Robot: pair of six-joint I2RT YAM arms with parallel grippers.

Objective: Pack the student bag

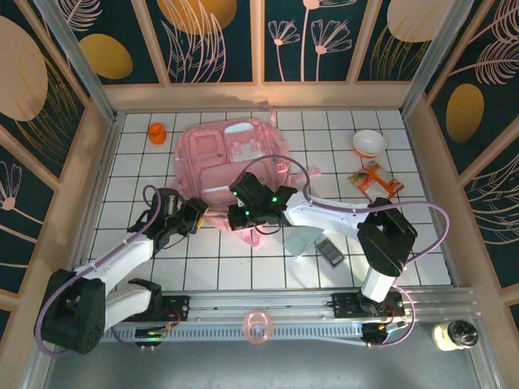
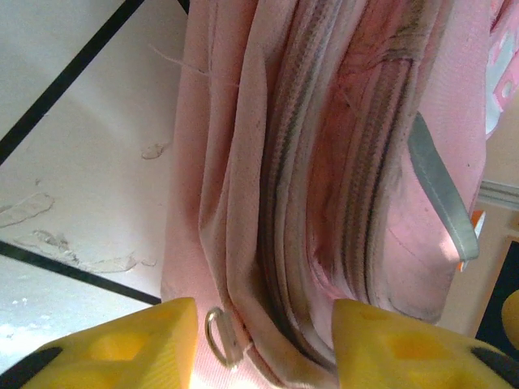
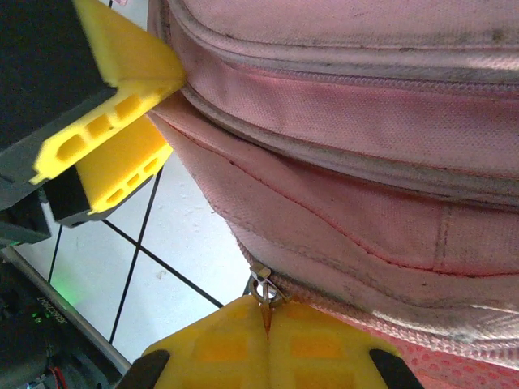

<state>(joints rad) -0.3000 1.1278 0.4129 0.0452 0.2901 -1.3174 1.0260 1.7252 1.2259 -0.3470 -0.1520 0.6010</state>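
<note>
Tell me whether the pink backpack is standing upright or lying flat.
Lying flat: the backpack is spread on the tiled table, its front pockets facing the top camera.

Matt pink woven cloth student bag (image 3: 340, 121), shiny metal zipper pull (image 3: 260, 285)

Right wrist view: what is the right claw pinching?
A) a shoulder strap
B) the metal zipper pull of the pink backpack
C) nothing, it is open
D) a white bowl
B: the right claw is closed, with the metal zipper pull at the edge of the pink backpack caught in it.
</note>
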